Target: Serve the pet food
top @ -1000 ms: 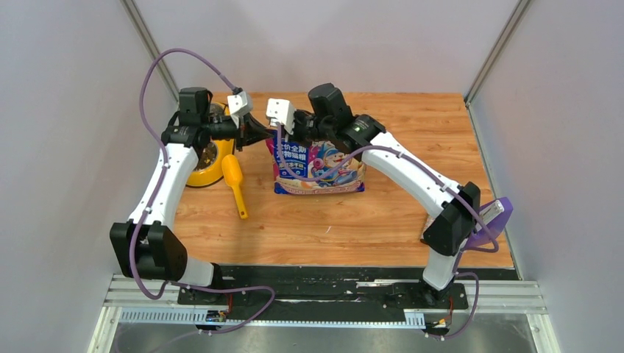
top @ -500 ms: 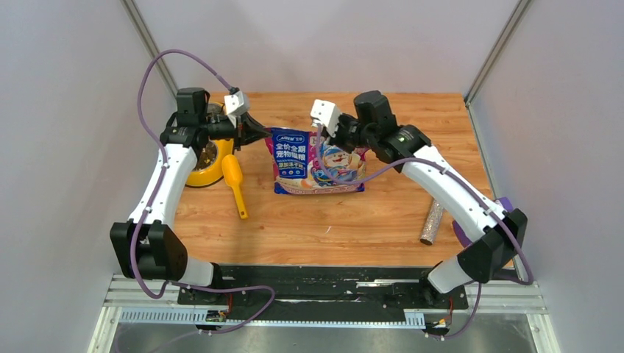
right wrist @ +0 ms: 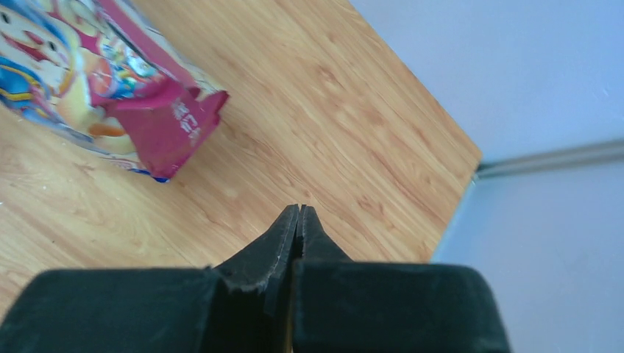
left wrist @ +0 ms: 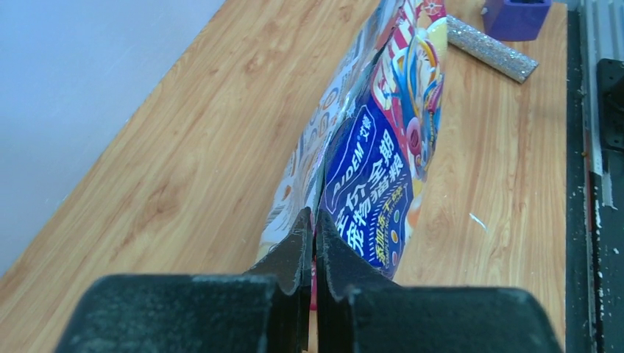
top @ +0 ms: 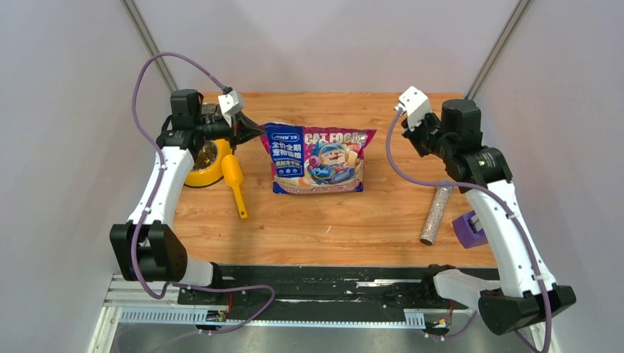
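The pink, blue and white "CAT FOOD" bag (top: 318, 158) stands upright in the middle of the wooden table, and it also shows in the left wrist view (left wrist: 375, 154). My left gripper (top: 254, 133) is shut on the bag's top left corner, its fingertips (left wrist: 303, 234) pinching the edge. My right gripper (top: 403, 134) is shut and empty, raised to the right of the bag and apart from it. The bag's pink top right corner (right wrist: 173, 121) lies up and left of the right gripper (right wrist: 299, 209). I cannot make out loose kibble.
A yellow bowl (top: 197, 173) sits at the left, partly under my left arm, with a yellow scoop (top: 235, 182) beside it. A speckled tube (top: 435, 214) and a purple holder (top: 469, 229) lie at the right, also in the left wrist view (left wrist: 489, 55).
My right gripper let go of the bag's top and swung away to the right. The bag's top still stands up. My left gripper shifted slightly left, still holding its corner.
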You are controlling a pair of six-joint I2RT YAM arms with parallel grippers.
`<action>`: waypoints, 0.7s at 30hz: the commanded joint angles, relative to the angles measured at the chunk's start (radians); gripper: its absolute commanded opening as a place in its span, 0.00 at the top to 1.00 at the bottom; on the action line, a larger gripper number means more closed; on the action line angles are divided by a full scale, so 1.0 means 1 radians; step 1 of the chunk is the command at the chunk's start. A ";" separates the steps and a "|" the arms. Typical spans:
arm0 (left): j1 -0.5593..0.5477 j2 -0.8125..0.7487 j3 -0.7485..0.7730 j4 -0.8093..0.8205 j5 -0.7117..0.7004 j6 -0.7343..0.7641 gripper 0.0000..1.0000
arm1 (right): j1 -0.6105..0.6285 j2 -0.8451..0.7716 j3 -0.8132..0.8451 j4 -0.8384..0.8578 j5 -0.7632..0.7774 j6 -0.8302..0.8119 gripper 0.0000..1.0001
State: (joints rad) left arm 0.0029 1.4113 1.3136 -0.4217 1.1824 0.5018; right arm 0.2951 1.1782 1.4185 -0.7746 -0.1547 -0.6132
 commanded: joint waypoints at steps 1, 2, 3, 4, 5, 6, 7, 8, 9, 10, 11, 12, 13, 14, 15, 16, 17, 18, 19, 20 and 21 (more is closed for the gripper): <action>0.046 -0.073 -0.030 0.130 -0.105 -0.103 0.92 | -0.017 -0.080 -0.025 0.018 0.130 0.107 1.00; 0.046 -0.080 -0.050 0.180 -0.125 -0.135 0.80 | -0.017 -0.094 -0.028 0.046 0.152 0.150 1.00; 0.046 -0.098 -0.059 0.203 -0.164 -0.193 0.58 | -0.016 -0.104 -0.028 0.067 0.153 0.188 0.94; 0.046 -0.108 -0.078 0.242 -0.185 -0.220 0.50 | -0.016 -0.115 -0.026 0.085 0.154 0.240 0.78; 0.046 -0.131 -0.088 0.260 -0.238 -0.274 0.36 | -0.016 -0.120 -0.019 0.099 0.153 0.294 0.63; 0.046 -0.144 -0.107 0.294 -0.297 -0.304 0.09 | -0.016 -0.124 -0.010 0.102 0.154 0.347 0.53; 0.046 -0.174 -0.117 0.302 -0.331 -0.355 0.05 | -0.017 -0.127 -0.002 0.105 0.152 0.401 0.46; 0.046 -0.190 -0.133 0.310 -0.405 -0.381 0.01 | -0.017 -0.129 0.004 0.110 0.153 0.452 0.42; 0.046 -0.225 -0.144 0.310 -0.447 -0.449 0.01 | -0.017 -0.131 0.010 0.109 0.153 0.505 0.39; 0.046 -0.259 -0.144 0.298 -0.539 -0.491 0.00 | -0.017 -0.134 0.012 0.109 0.183 0.557 0.37; 0.046 -0.274 -0.139 0.275 -0.579 -0.570 0.00 | -0.017 -0.139 0.013 0.107 0.199 0.613 0.36; 0.046 -0.298 -0.111 0.186 -0.638 -0.599 0.00 | -0.017 -0.147 0.013 0.105 0.201 0.663 0.36; 0.046 -0.308 -0.092 0.138 -0.659 -0.611 0.00 | -0.017 -0.158 0.008 0.104 0.202 0.699 0.37; 0.046 -0.328 -0.058 0.041 -0.714 -0.651 0.00 | -0.017 -0.170 0.003 0.105 0.215 0.737 0.37; 0.046 -0.339 -0.036 -0.008 -0.747 -0.673 0.00 | -0.016 -0.182 -0.002 0.105 0.246 0.770 0.37; 0.046 -0.368 -0.032 -0.080 -0.793 -0.712 0.00 | -0.017 -0.195 -0.004 0.105 0.295 0.810 0.37; 0.046 -0.387 -0.034 -0.135 -0.810 -0.727 0.00 | -0.017 -0.211 -0.005 0.101 0.334 0.849 0.37; 0.046 -0.425 -0.036 -0.162 -0.847 -0.758 0.00 | -0.017 -0.230 -0.006 0.097 0.380 0.884 0.37; 0.046 -0.446 -0.041 -0.210 -0.868 -0.776 0.00 | -0.017 -0.254 -0.011 0.093 0.426 0.918 0.35; 0.046 -0.490 -0.042 -0.239 -0.900 -0.798 0.00 | -0.017 -0.280 -0.019 0.088 0.480 0.962 0.32; 0.046 -0.511 -0.037 -0.293 -0.910 -0.805 0.00 | -0.016 -0.311 -0.027 0.078 0.535 0.995 0.26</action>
State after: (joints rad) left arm 0.0460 1.0035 1.2484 -0.4801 0.4332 -0.1627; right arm 0.2783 0.9760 1.3975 -0.7170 0.1467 0.1532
